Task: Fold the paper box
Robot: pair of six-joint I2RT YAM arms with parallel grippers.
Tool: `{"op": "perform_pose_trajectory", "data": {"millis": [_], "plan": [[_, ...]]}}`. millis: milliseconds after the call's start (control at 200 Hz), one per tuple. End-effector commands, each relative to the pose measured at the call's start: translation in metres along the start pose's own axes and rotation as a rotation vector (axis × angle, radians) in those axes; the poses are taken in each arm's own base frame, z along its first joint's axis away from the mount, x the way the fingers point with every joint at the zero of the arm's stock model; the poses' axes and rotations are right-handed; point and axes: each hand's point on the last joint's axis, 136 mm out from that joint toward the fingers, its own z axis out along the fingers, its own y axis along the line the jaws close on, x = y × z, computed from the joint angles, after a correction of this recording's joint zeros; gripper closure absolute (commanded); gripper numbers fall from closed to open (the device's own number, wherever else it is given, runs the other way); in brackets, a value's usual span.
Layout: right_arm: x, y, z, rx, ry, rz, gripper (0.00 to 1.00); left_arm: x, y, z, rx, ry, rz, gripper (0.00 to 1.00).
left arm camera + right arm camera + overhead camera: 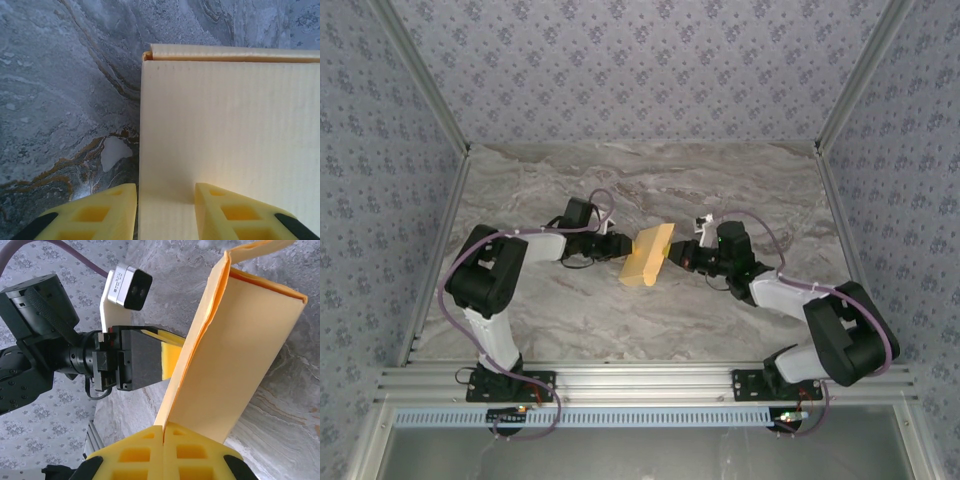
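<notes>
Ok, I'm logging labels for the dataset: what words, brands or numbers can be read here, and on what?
No text is readable.
The orange-yellow cardboard box: its visible faces are blank.
The small silver camera: faint print on its side, too small to read.

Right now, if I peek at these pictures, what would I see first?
A bright orange-yellow paper box held up over the middle of the grey marble table. The right fingers pinch its thin edge tight, and the left fingers reach it from the other side.
</notes>
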Motion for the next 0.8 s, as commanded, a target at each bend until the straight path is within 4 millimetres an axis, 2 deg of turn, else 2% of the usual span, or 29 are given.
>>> {"op": "perform_pose_trajectory", "data": {"millis": [0, 270, 495, 660, 799], "plan": [[-0.009, 0.006, 0.003, 0.023, -0.023, -0.030, 1.00, 0.017, 0.006, 0.010, -0.002, 0.057, -0.024, 0.64], [-0.007, 0.005, 0.013, 0.079, -0.012, -0.018, 1.00, 0.015, 0.008, 0.013, -0.005, 0.059, -0.027, 0.61], [-0.002, -0.009, 0.018, 0.193, -0.006, -0.002, 1.00, 0.009, 0.010, 0.014, -0.019, 0.043, -0.032, 0.59], [0.002, -0.016, 0.021, 0.293, 0.000, -0.030, 1.00, 0.000, 0.010, 0.008, -0.061, 0.002, -0.025, 0.54], [0.005, -0.020, 0.024, 0.349, -0.007, -0.042, 1.00, -0.012, 0.011, -0.004, -0.125, -0.054, -0.011, 0.48]]}}
